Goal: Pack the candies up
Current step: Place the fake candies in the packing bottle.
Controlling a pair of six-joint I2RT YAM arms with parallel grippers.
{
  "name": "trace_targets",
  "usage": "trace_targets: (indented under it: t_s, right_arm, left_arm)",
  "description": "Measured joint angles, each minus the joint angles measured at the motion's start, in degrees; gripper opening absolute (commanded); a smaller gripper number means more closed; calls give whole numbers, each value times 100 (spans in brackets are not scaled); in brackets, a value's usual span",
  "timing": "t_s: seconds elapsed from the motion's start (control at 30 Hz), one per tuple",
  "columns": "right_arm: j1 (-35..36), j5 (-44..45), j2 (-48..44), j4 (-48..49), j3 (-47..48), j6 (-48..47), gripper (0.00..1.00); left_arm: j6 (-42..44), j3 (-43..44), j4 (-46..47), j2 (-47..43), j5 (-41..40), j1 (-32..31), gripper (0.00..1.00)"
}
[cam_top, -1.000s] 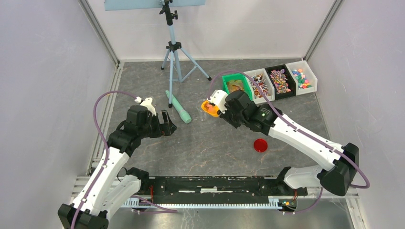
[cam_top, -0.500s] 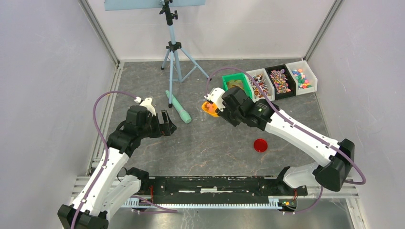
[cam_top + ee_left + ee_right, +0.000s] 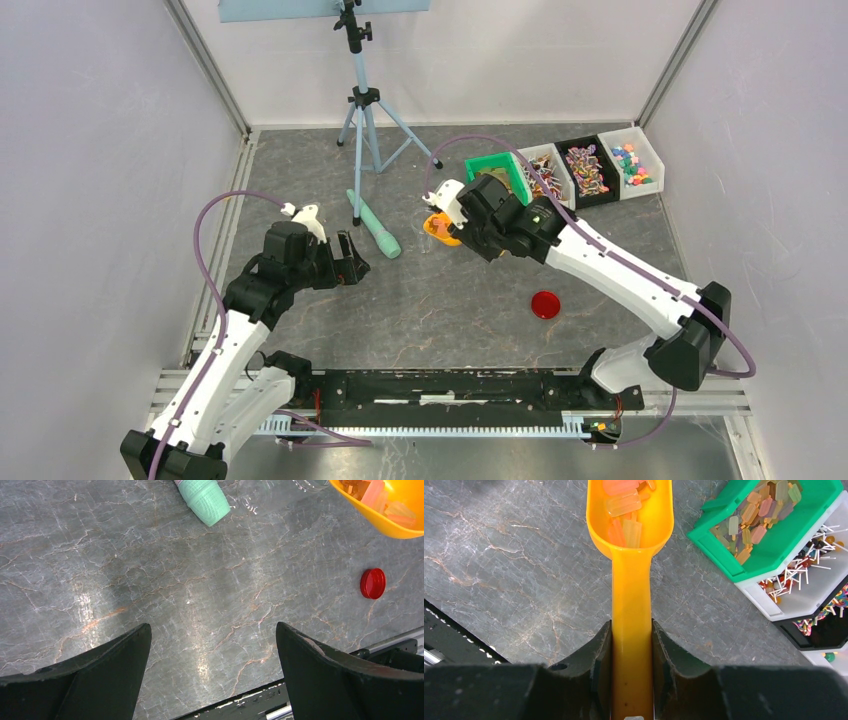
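right claw [image 3: 631, 640] pinching handle of orange scoop [image 3: 630, 595], gripped from both sides. scoop bowl holds candies [image 3: 624, 507], pink and orange pieces, raised over desk [image 3: 514, 565]. green bin [image 3: 791, 540] near scoop, more candies inside. white bin [image 3: 756, 599] touching green bin, lollipops [image 3: 814, 570] inside. left claw [image 3: 212, 630] spread wide, holding nothing, over bare desk. mint-green ribbed object [image 3: 205, 497] beyond it. red lid [image 3: 373, 583] flat on desk, apart from both claws.
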Motion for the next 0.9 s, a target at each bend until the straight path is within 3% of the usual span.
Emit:
trace_targets:
  t_s: [0.9]
  right_arm:
    - [0,7,581,-627,833,42,0]
  left_arm:
    - [0,0,0,-33,-2,0,100]
